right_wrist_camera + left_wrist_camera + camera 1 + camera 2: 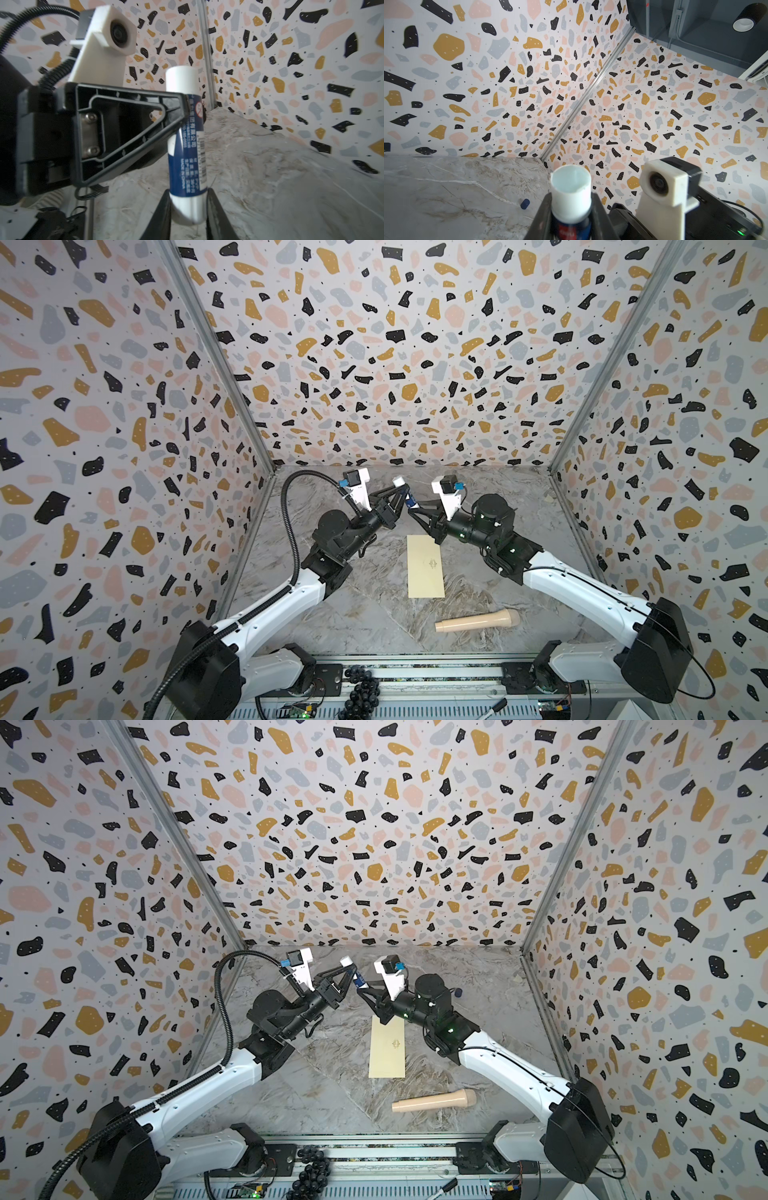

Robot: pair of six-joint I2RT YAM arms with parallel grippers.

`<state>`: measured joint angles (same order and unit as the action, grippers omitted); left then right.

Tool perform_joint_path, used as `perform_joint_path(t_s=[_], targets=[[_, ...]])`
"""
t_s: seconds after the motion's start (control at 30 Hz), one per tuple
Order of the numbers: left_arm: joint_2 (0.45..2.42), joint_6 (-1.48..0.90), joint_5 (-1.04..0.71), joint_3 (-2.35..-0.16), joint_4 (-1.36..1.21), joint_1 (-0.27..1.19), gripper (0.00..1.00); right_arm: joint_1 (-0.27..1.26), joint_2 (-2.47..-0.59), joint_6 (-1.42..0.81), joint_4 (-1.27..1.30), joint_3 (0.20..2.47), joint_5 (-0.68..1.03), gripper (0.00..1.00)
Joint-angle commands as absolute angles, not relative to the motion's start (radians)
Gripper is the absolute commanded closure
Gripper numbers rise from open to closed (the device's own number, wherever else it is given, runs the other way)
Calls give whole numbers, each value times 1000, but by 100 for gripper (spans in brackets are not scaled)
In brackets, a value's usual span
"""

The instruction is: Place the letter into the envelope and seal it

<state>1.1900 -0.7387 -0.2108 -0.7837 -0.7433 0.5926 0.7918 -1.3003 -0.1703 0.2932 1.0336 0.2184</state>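
Near side: a beige handled tool (478, 621) lies on the table (353, 614), untouched. Beyond it, at centre, the envelope (425, 566) lies flat, emblem face up. The letter is not visible in any view; judged already inside, though this cannot be confirmed. Flap state cannot be told.

Farther, above the envelope's far end, both arms hold one glue stick (187, 145) off the table. The left gripper (571, 218) is clamped narrow just below its open white tip. The right gripper (188, 207) is closed on its base.

A dark blue cap (525, 203) lies far right.

Remaining: gluing and closing the flap.
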Motion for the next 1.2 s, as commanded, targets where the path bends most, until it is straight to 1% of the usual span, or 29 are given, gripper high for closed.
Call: perform_joint_path(t_s=[0.0,0.17,0.33,0.4,0.5,0.63,0.7,0.8,0.87,0.97,1.03,1.07,1.13,1.17], targets=[[1215,-704,-268,-791,-712,609,100,883,-1284,57,265,1131,-193,100],[1215,-703,-265,-787,-709,609,100,1014,-1346,279,320,1155,-525,100],[1216,-704,-262,-785,-709,609,100,1108,-1425,557,494,1143,-755,100],[1217,-706,-262,-787,-710,609,100,1125,-1454,631,545,1141,-800,100],[1216,-705,-263,-787,-709,609,100,1140,-1480,684,592,1133,-822,100],[1212,-704,-260,-784,-707,609,100,1142,-1491,681,603,1126,-822,100],[1210,-705,-260,-785,-707,609,100,1141,-1485,664,596,1123,-810,98],[1206,-707,-260,-787,-710,609,100,1126,-1454,578,528,1124,-741,92],[1202,-710,-259,-789,-715,609,100,1096,-1419,470,425,1126,-631,83],[1187,-718,-258,-792,-723,607,100,1020,-1349,306,319,1112,-374,63],[1177,-727,-263,-797,-731,601,100,945,-1299,200,285,1088,-160,48],[1174,-731,-266,-799,-734,598,100,910,-1281,159,287,1072,-68,43],[1169,-746,-275,-802,-746,591,100,828,-1241,72,314,1030,159,29],[1167,-754,-280,-802,-754,588,100,796,-1229,35,331,1017,240,26]])
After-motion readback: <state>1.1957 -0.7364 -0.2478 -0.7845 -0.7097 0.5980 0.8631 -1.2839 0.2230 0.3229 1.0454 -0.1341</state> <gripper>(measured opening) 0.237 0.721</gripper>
